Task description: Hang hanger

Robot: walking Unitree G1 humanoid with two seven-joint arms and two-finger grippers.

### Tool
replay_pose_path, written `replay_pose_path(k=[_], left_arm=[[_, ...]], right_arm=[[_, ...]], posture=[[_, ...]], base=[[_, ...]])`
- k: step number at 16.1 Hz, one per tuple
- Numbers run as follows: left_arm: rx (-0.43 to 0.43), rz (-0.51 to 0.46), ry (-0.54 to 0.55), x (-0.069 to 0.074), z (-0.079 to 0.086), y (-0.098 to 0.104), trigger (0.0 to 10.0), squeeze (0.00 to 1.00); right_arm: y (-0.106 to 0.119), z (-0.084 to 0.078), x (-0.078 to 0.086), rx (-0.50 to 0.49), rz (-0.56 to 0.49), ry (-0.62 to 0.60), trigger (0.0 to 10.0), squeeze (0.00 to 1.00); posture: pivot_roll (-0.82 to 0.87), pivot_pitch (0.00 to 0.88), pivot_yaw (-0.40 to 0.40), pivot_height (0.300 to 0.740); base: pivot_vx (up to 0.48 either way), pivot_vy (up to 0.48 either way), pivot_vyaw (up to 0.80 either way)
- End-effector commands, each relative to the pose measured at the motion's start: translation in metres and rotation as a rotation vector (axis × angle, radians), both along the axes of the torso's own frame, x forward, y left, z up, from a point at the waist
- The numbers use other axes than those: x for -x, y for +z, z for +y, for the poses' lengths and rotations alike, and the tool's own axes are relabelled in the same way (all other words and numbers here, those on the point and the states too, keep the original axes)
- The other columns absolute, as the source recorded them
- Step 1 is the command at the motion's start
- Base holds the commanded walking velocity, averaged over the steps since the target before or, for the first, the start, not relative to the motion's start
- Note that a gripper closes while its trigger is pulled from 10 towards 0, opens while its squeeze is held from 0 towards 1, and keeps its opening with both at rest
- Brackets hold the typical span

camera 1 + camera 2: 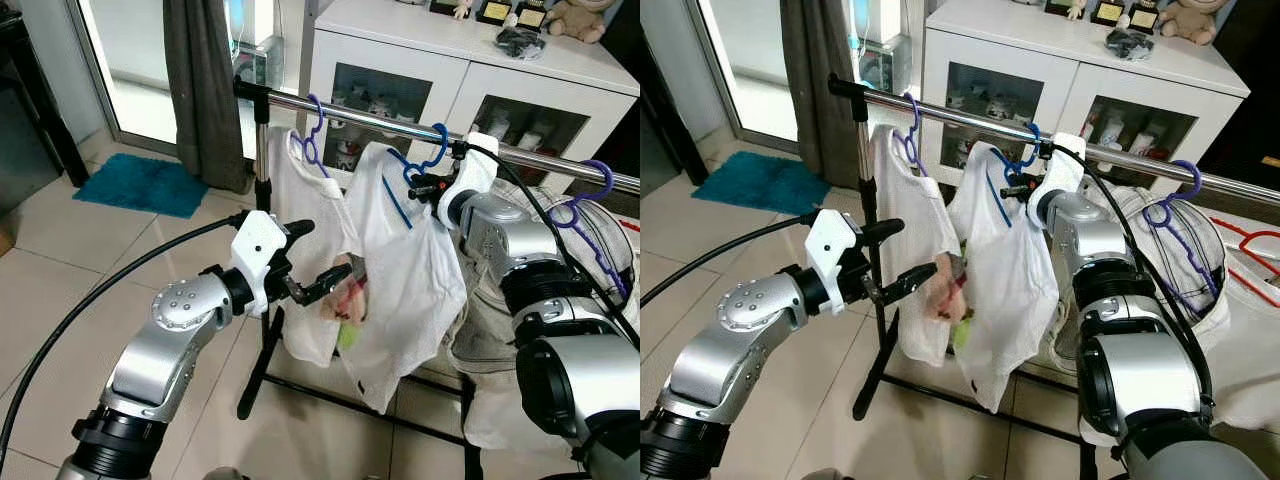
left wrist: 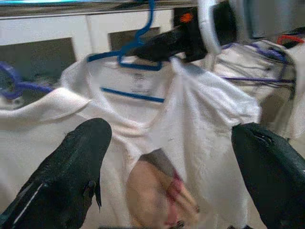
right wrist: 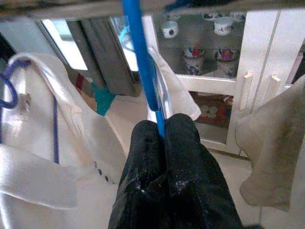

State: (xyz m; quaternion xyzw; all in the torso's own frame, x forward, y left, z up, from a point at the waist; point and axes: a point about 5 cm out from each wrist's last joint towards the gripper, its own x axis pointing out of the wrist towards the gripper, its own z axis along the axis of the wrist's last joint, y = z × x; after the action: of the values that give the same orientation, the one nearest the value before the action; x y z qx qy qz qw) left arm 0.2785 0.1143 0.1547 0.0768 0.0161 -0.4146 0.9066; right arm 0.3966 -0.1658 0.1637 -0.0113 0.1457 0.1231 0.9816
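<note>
Four hangers hang on one rail, two white shirts, two end effectors.

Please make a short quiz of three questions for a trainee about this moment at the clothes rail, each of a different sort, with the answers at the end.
1. True or false: the right pincer is shut on the blue hanger.
2. Multiple choice: the hook of that blue hanger is (A) over the metal rail, (B) lying on the floor, (C) resting on top of the white cabinet.
3. Short answer: how do the fingers of the left pincer stand, and what garment is before them?

Key
1. True.
2. A.
3. They are spread apart and hold nothing; the white T-shirt on the blue hanger hangs before them.
</note>
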Motion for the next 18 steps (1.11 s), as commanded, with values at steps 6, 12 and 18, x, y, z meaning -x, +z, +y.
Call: replay_pose_path(k=[6, 12, 18], left_arm=[[0.016, 0.001, 0.228, -0.006, 0.007, -0.007, 10.0, 0.00], [-0.002, 0.013, 0.294, -0.006, 0.007, -0.014, 10.0, 0.00], [0.017, 0.038, 0.324, -0.001, 0.008, -0.018, 10.0, 0.00]], right_arm=[[0.025, -0.014, 0.035, -0.097, -0.166, -0.002, 0.0, 0.00], [-0.012, -0.001, 0.086, -0.130, -0.105, 0.016, 0.0, 0.00], [-0.031, -0.001, 0.110, -0.097, -0.070, -0.040, 0.0, 0.00]], posture=[[-0.01, 0.000, -0.107, 0.740], [-0.03, 0.000, -0.093, 0.740], [-0.03, 0.000, -0.112, 0.740]], base=[[0.000, 0.000, 0.00], [0.000, 0.000, 0.00], [0.000, 0.000, 0.00]])
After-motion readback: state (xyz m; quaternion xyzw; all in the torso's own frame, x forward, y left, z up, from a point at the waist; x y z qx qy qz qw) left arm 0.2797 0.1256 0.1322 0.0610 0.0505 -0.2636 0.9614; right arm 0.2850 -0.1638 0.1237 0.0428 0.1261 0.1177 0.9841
